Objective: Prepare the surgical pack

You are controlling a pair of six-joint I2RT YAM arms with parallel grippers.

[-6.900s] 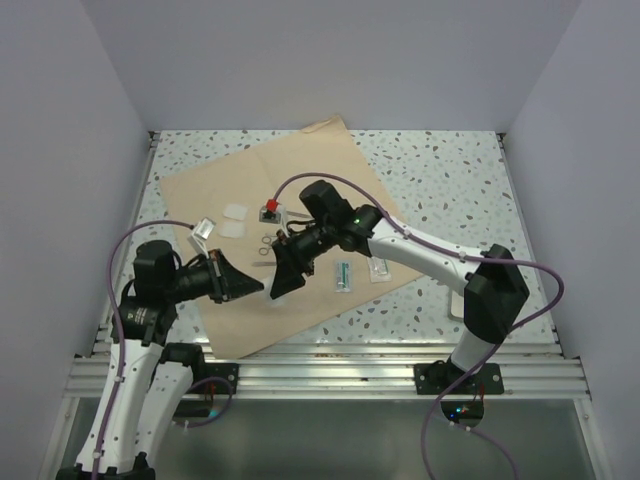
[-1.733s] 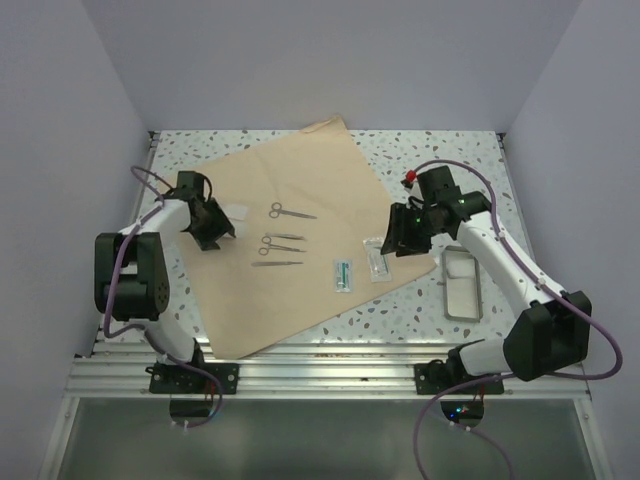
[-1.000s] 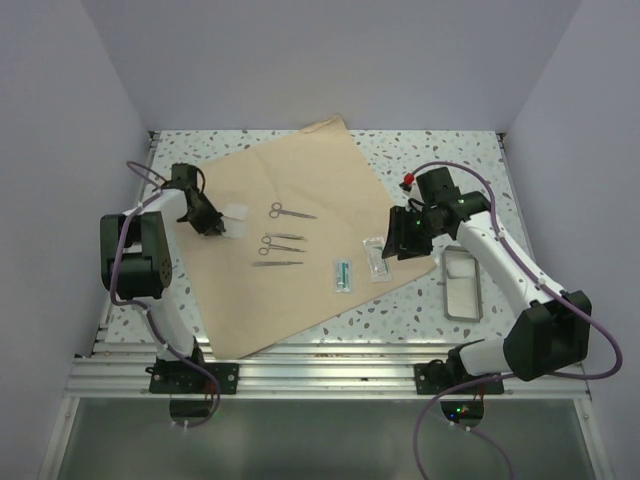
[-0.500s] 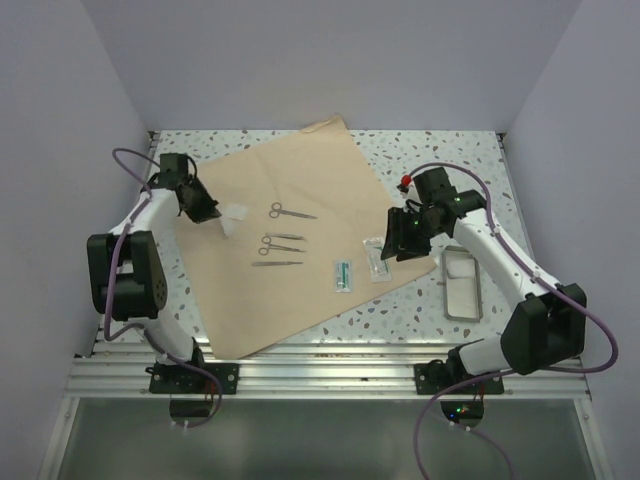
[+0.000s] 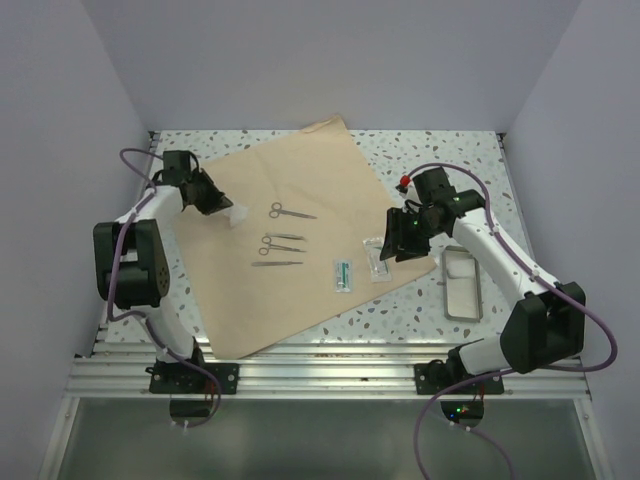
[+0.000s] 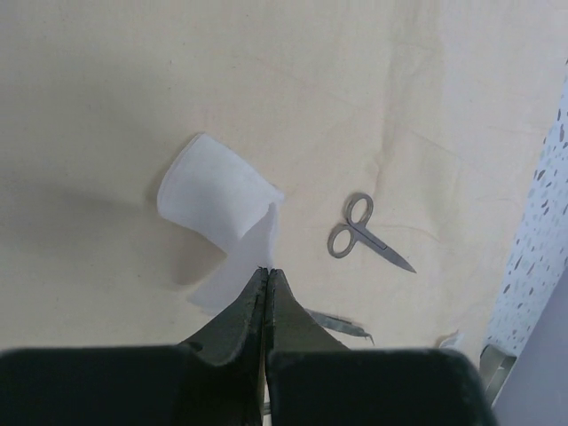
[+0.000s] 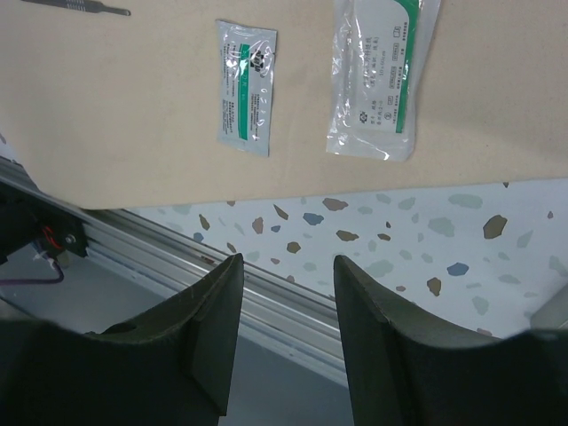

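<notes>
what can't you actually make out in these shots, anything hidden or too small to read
- Left wrist view: a steel instrument is mostly hidden behind the fingers of the left hand, so its type is unclear.
- Right wrist view: the print on the smaller sachet and the larger sachet is too small to read.
- Top view: the tray is too small to tell what the white thing in it is.

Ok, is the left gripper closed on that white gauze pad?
Yes, the left gripper is shut, the gauze pad curling up off the sheet into its tips.
</notes>
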